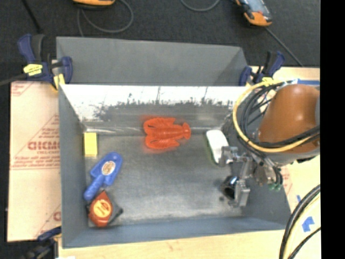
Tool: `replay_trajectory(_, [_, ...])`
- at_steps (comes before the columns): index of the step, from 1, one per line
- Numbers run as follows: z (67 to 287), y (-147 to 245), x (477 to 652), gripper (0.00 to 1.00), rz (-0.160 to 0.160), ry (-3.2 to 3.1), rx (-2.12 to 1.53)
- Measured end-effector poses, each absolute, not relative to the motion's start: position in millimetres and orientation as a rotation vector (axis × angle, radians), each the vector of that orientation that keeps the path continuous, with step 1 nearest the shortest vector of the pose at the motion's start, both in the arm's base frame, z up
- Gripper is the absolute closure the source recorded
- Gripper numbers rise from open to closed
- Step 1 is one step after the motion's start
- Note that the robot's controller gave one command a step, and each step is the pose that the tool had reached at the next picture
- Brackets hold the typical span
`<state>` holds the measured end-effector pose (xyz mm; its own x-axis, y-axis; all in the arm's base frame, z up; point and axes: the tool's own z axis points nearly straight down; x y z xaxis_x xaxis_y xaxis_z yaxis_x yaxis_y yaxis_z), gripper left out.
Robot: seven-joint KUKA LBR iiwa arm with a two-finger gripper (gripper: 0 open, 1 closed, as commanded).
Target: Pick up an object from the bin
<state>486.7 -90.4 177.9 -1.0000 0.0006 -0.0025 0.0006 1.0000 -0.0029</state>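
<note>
Bin [178, 193] corner held the jaws near a white block [215, 144], their state unclear. Closing there risked an empty grasp.

Matt grey metal bin [161, 204], scuffed floor

Glossy orange domed wrist cover [290, 111], looped black and yellow cables [243, 117]

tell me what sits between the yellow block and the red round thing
A blue object lies between the yellow block and the red round thing, seen in the camera view.
</note>
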Motion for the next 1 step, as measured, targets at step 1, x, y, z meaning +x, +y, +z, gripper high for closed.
replay_trajectory(1, [124.0, -124.0, 480.5, 0.0, -0.006, 3.132, -0.115])
